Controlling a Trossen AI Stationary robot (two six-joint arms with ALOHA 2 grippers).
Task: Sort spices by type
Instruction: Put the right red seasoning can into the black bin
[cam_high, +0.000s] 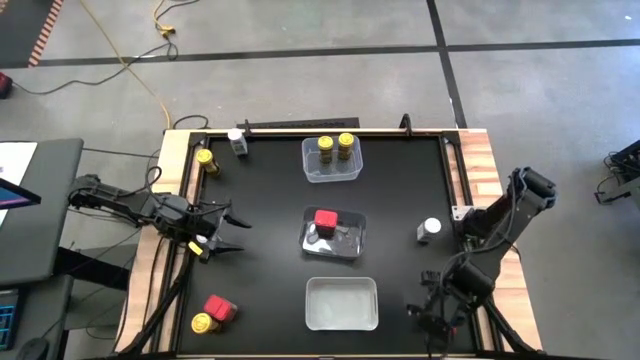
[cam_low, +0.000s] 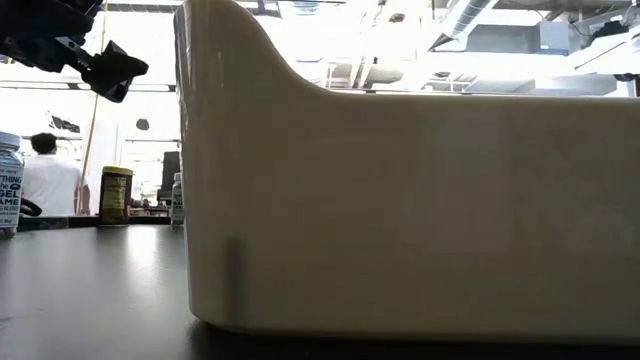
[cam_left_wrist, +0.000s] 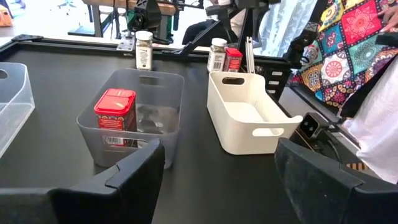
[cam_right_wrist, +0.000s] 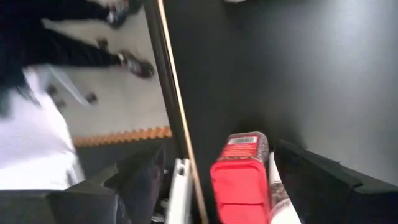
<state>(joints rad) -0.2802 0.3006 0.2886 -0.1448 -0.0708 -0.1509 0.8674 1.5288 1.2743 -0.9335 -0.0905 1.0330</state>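
Observation:
My left gripper (cam_high: 226, 236) hovers open over the table's left side, touching nothing. In its wrist view a red tin (cam_left_wrist: 115, 115) stands in the clear middle tub (cam_left_wrist: 166, 93). My right gripper (cam_high: 432, 312) is at the table's near right corner, open wide. In the right wrist view a red tin (cam_right_wrist: 239, 180) shows between its spread fingers with a gap on each side, and a white-capped jar (cam_right_wrist: 277, 193) is beside the tin. Two yellow-capped jars (cam_high: 335, 148) stand in the far tub (cam_high: 310, 172). Loose on the table are white-capped jars (cam_high: 238, 141) (cam_high: 430, 229), a yellow-capped jar (cam_high: 205, 160), and a red tin (cam_high: 220, 308) beside another yellow-capped jar (cam_high: 202, 322).
A white tub (cam_high: 342, 303) sits near the table's near edge and fills the low view (cam_low: 400, 200). A raised rail (cam_high: 300, 128) borders the table. Bare black tabletop lies between the left gripper and the tubs. A person (cam_low: 45, 180) stands in the room behind.

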